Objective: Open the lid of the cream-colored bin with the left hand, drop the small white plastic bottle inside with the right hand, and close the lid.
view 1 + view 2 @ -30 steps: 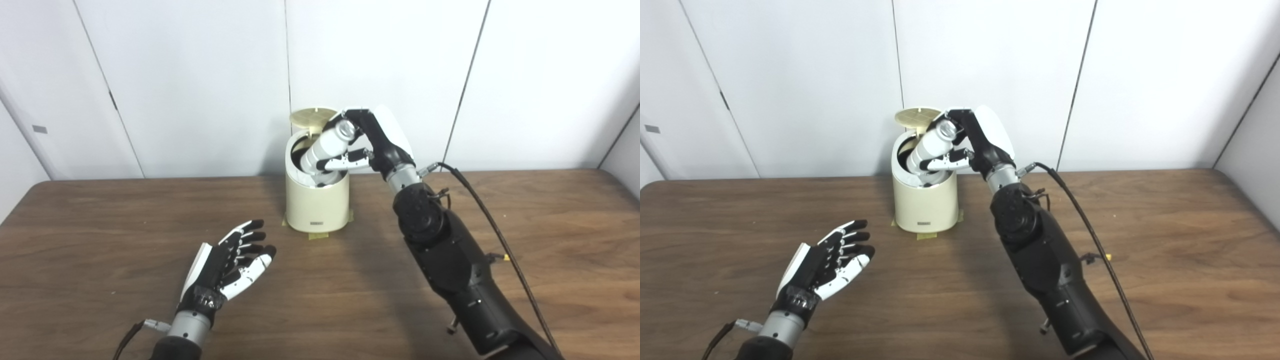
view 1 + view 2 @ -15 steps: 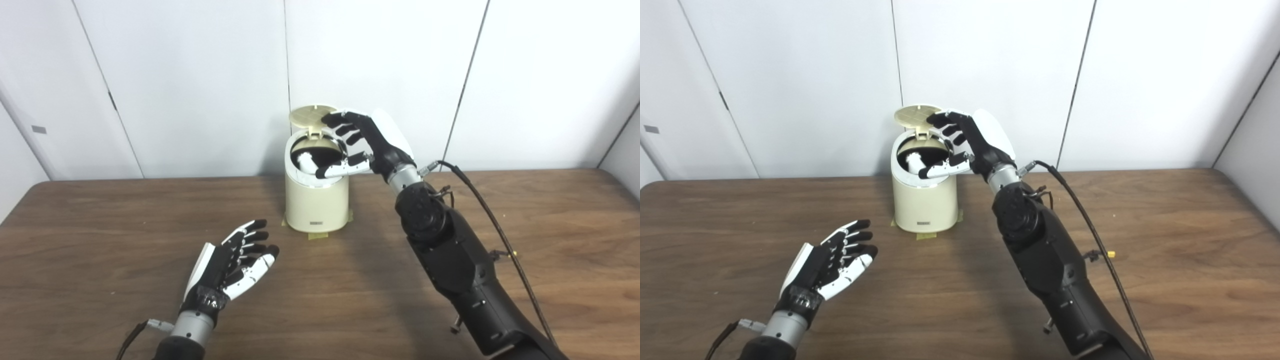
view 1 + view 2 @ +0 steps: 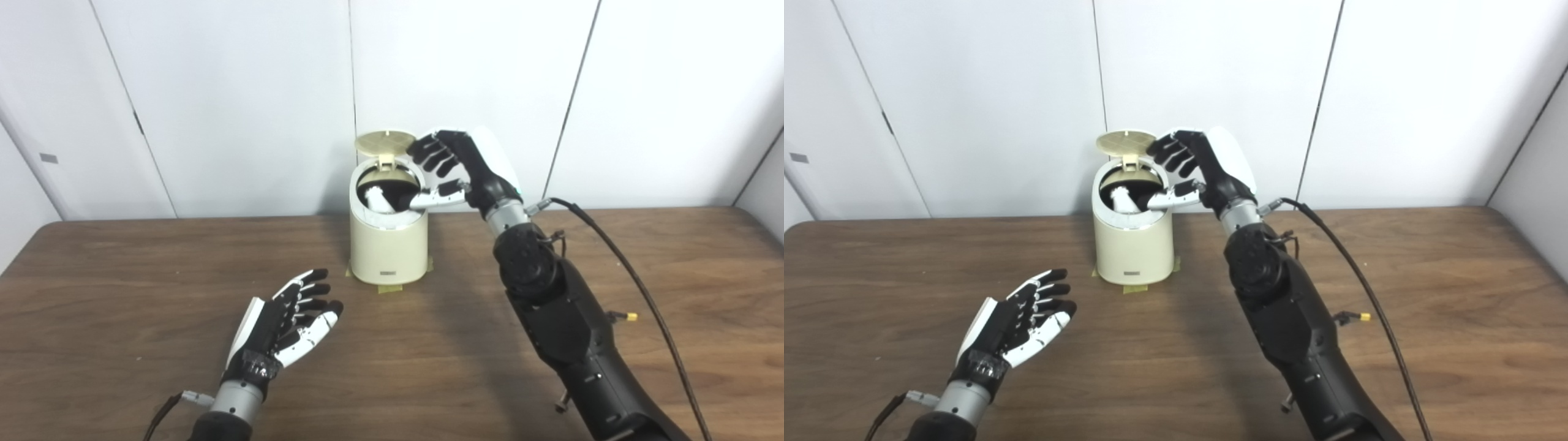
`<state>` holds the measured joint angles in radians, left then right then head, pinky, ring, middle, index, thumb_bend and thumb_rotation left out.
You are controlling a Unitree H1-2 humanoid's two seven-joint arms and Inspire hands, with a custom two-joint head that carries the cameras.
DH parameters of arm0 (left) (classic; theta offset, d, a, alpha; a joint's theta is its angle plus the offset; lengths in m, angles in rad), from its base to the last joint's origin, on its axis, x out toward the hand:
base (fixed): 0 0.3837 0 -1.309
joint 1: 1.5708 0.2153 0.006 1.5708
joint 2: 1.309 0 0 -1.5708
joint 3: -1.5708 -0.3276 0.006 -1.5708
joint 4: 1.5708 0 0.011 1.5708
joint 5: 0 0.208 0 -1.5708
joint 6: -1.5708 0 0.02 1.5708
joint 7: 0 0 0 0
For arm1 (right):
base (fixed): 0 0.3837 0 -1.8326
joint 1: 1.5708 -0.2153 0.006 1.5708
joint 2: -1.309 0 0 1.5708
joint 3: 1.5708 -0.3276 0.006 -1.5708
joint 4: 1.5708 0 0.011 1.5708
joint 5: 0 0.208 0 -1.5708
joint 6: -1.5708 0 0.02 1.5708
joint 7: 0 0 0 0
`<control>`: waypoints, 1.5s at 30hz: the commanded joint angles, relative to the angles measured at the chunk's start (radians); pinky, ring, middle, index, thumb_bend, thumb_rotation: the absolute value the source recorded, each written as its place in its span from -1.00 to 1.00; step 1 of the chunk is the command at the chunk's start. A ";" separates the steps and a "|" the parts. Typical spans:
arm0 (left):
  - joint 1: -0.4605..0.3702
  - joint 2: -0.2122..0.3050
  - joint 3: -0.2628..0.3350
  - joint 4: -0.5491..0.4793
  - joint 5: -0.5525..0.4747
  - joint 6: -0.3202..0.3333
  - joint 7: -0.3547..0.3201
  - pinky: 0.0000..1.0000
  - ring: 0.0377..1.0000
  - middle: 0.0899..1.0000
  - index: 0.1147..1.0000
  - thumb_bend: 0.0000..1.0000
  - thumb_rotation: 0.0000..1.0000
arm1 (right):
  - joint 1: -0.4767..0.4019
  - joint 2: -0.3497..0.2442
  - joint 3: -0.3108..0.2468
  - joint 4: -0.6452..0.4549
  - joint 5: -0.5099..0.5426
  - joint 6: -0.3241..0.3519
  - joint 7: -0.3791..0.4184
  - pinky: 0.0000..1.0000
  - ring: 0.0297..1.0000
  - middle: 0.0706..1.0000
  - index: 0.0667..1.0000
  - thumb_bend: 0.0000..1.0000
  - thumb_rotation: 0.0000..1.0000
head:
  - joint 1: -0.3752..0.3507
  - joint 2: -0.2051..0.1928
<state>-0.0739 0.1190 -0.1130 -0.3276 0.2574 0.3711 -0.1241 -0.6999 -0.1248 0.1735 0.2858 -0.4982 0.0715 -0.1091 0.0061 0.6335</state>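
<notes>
The cream-colored bin [image 3: 388, 248] stands at the back of the table, its round lid [image 3: 384, 142] tipped up on the far side. The small white bottle [image 3: 375, 199] lies inside the dark opening, only its upper part showing. My right hand [image 3: 456, 168] hovers open just right of the bin's rim, fingers spread, holding nothing. My left hand [image 3: 283, 321] rests open, palm facing inward, low over the table in front and to the left of the bin.
The brown wooden table [image 3: 122, 294] runs under everything, with white wall panels behind. A black cable [image 3: 637, 288] trails from the right wrist over the table. Tape strips [image 3: 390, 288] hold the bin's base.
The right hand let go of the bottle, which dropped into the bin, then drew back to the right and spread its fingers. The left hand stayed put.
</notes>
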 commanded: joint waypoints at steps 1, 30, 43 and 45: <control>-0.038 0.001 0.003 -0.013 0.006 -0.029 0.013 0.41 0.53 0.60 0.75 0.10 -0.05 | -0.039 -0.023 -0.014 -0.036 -0.012 -0.050 -0.038 -0.19 -0.14 -0.10 -0.09 0.05 -1.00 | 0.001 0.000; -0.320 0.010 0.166 0.123 -0.196 0.085 0.002 0.51 0.65 0.69 0.76 -0.07 0.17 | 0.444 0.060 -0.288 -0.444 0.449 0.273 0.133 0.41 0.49 0.53 0.52 0.03 -0.02 | 0.038 -0.030; -0.542 0.066 0.127 0.262 -0.200 0.091 -0.030 0.74 0.78 0.80 0.76 -0.09 0.43 | 0.616 0.121 -0.318 -0.552 0.610 0.224 0.126 0.68 0.75 0.74 0.69 0.12 0.75 | 0.063 -0.052; -0.578 0.072 0.117 0.293 -0.203 0.088 -0.040 0.75 0.80 0.81 0.77 -0.09 0.47 | 0.629 0.139 -0.322 -0.554 0.627 0.214 0.118 0.67 0.76 0.73 0.67 0.09 0.91 | 0.066 -0.054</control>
<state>-0.5795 0.1747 0.0063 -0.0322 0.0584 0.4692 -0.1601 -0.0507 0.0030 -0.1411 -0.2329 0.1069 0.3416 0.0125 0.0705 0.5783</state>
